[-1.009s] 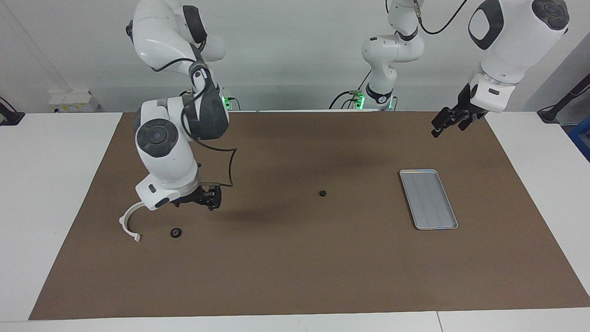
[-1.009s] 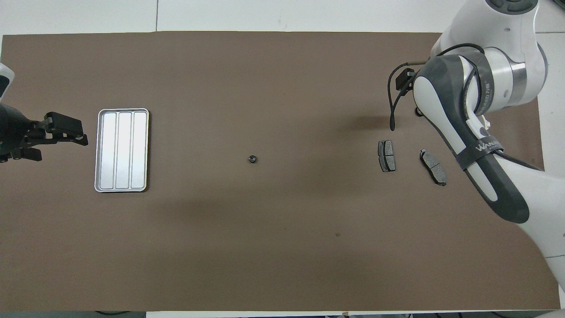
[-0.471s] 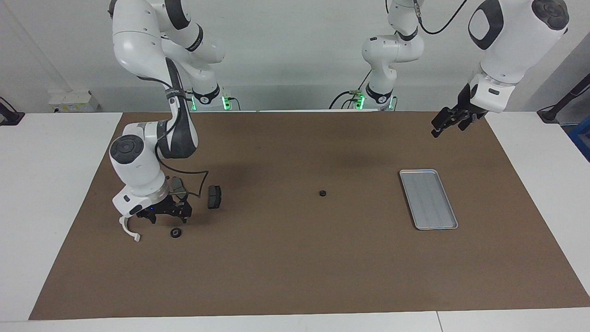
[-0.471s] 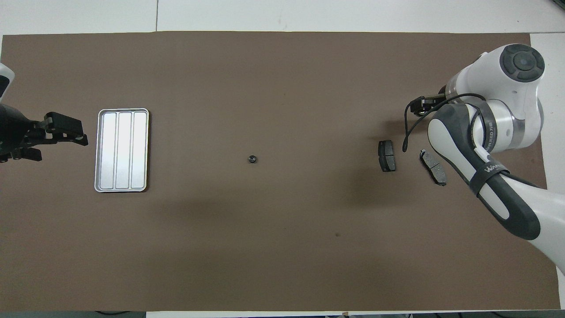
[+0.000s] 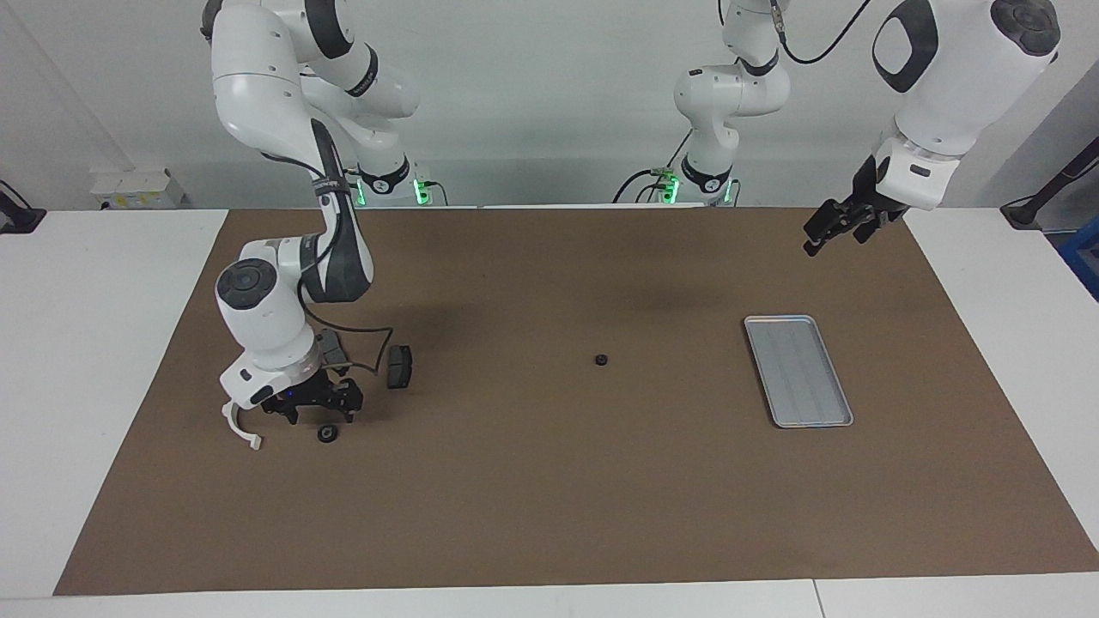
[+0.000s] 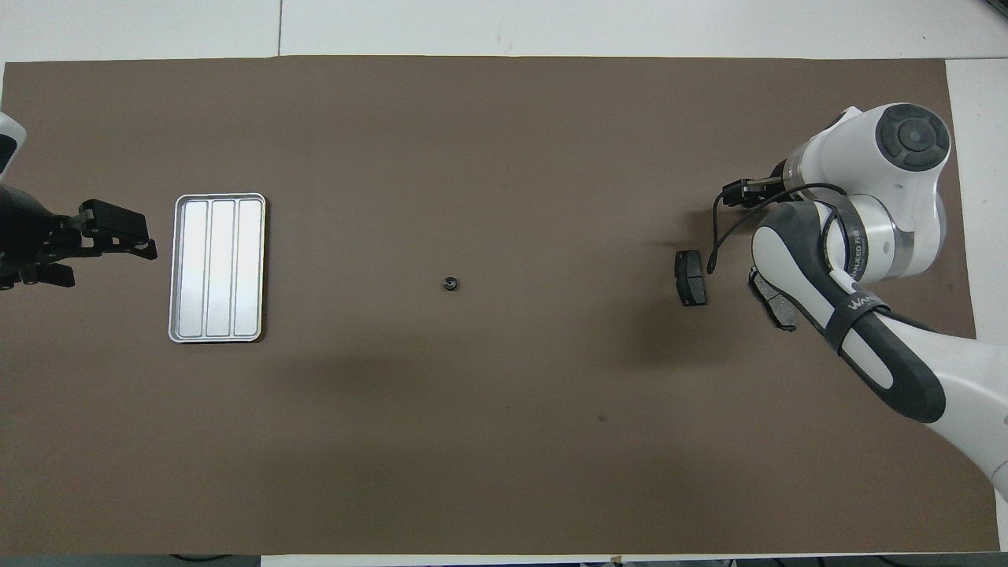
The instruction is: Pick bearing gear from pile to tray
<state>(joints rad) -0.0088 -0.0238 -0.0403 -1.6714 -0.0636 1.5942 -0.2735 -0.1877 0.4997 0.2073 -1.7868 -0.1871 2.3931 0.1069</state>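
Note:
The pile lies toward the right arm's end of the brown mat: a white curved arc point(image 5: 239, 424), two dark grey pads point(image 5: 398, 366) point(image 5: 330, 347), and a small black bearing gear point(image 5: 327, 433). My right gripper point(image 5: 318, 414) hangs open and low just above the mat, between the arc and the pads, with the gear a little off its fingertips. It holds nothing. A second black bearing gear point(image 5: 603, 360) point(image 6: 450, 283) lies alone mid-mat. The silver tray point(image 5: 797, 369) point(image 6: 217, 268) is empty. My left gripper point(image 5: 826, 230) point(image 6: 118, 233) waits open in the air beside the tray.
In the overhead view the right arm point(image 6: 858, 260) covers the arc, the pile's gear and part of one pad point(image 6: 776, 307); the other pad point(image 6: 691, 277) shows fully. The brown mat point(image 5: 549, 515) covers most of the white table.
The right arm swung toward the arc and the pile's gear and came down low. The pads came into sight in the facing view. The left arm stayed still.

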